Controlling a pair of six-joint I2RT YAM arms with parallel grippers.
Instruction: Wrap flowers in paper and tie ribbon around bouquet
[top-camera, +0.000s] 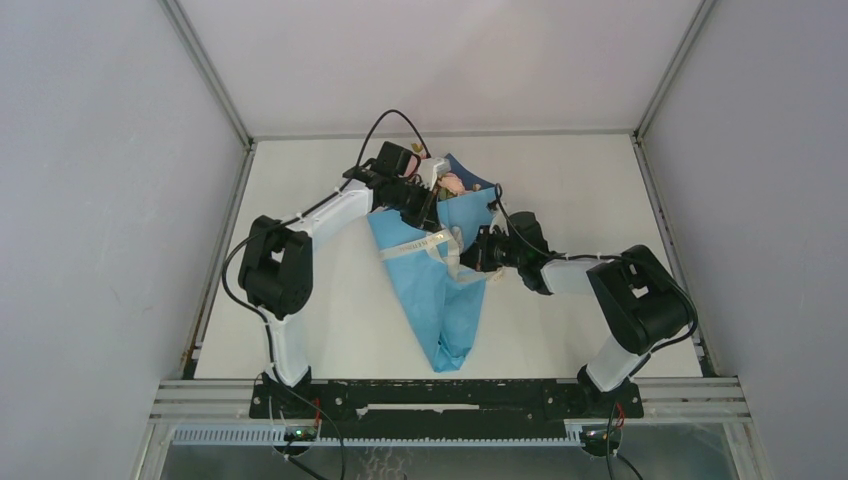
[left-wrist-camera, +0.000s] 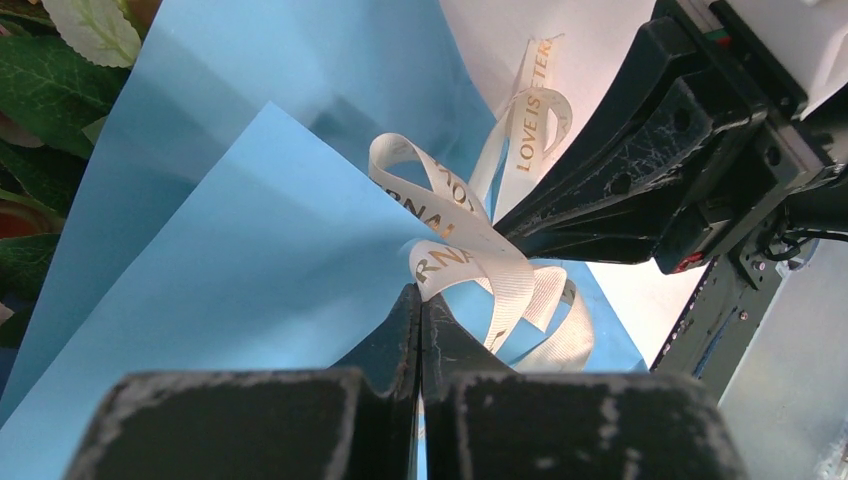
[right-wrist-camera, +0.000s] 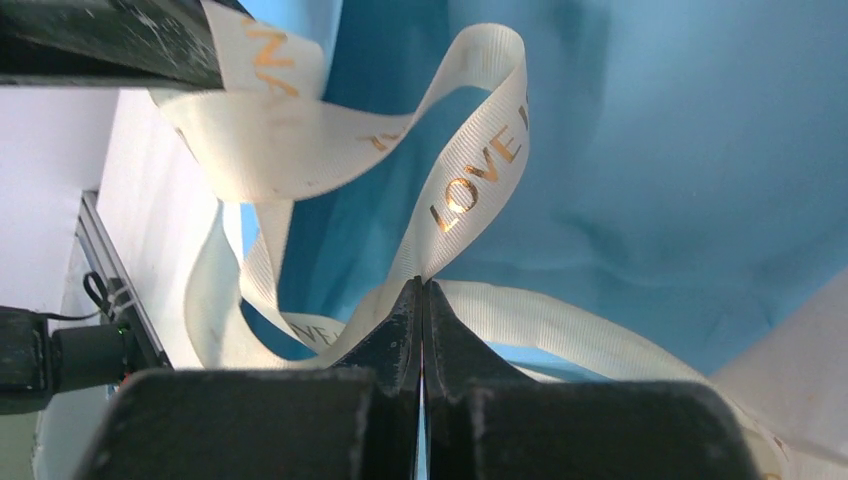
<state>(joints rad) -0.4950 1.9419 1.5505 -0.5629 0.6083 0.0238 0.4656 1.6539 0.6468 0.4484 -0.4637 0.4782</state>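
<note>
1. Toward the left of the white table (top-camera: 330, 330), the left gripper (top-camera: 428, 212) reached in over the bouquet's wide end. Its wrist view showed its jaws pressed together, pinching a strand of the ribbon (left-wrist-camera: 470, 265) right at the tips.
2. Just right of it, the bouquet (top-camera: 445, 300) lay near the middle of the tabletop, its point toward the arm bases. The flowers (top-camera: 452, 184) peeped from the far, wide end as pale pink blooms, with dark green leaves (left-wrist-camera: 40, 90) beside them.
3. We judged the wrapping done. The paper (left-wrist-camera: 250, 230) already formed a slim cone, smooth and matte with crisp straight edges, a lighter sky-blue face lapping over a deeper blue one.
4. Across the cone's waist, the ribbon ran as a narrow cream-white band, finely ribbed in weave and printed with gold lettering. It stood up in soft, springy loops.
5. We judged the tying under way but unfinished, since the loops hung slack and we could make out no tight knot or bow.
6. On the right, the right gripper (top-camera: 480, 255) met the ribbon from the other side. Its scuffed black jaws were closed flat on another strand, and the two grippers sat close together.
7. What remained, as we read it, was drawing the strands apart to cinch the ribbon snug around the paper.
</note>
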